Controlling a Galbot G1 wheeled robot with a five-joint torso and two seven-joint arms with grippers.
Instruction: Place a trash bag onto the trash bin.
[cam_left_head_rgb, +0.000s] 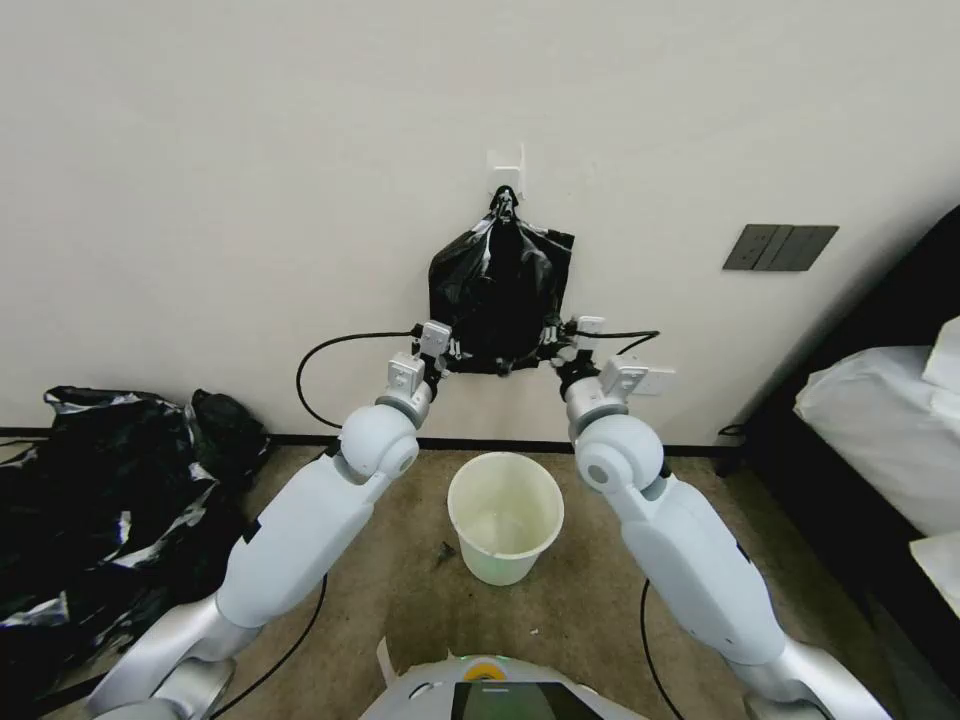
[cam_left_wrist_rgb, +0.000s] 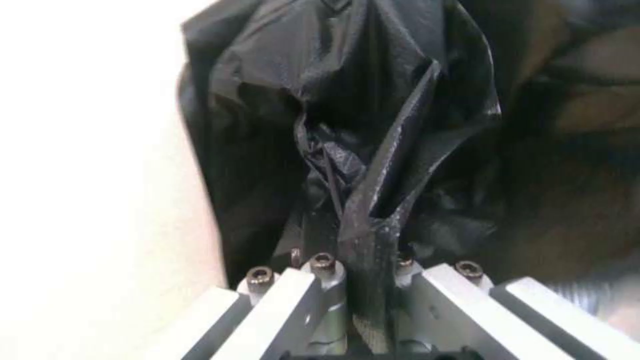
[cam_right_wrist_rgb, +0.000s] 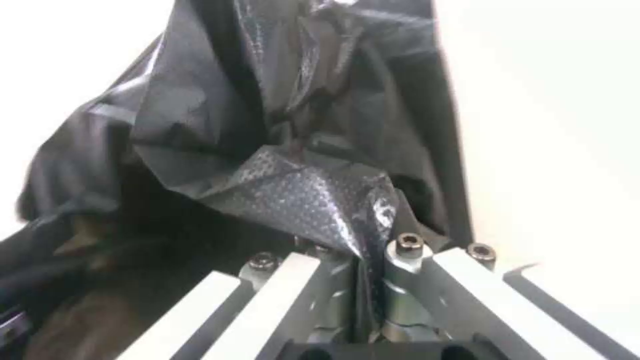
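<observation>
At nine o'clock in the head view a big heap of black plastic (cam_left_head_rgb: 95, 520) with silvery streaks lies on the carpeted floor (cam_left_head_rgb: 400, 590) against the wall (cam_left_head_rgb: 250, 180). At twelve o'clock the trash bag (cam_left_head_rgb: 500, 300) hangs from a white wall hook (cam_left_head_rgb: 506, 172), its top bunched at the hook. The trash bin (cam_left_head_rgb: 505, 530) stands upright on the floor at six o'clock from the bag, between the two arms. The left gripper (cam_left_head_rgb: 447, 352) has its jaws closed on a fold at the bag's lower eight o'clock corner. The right gripper (cam_left_head_rgb: 558, 352) has its jaws pinched on film at the lower four o'clock corner.
</observation>
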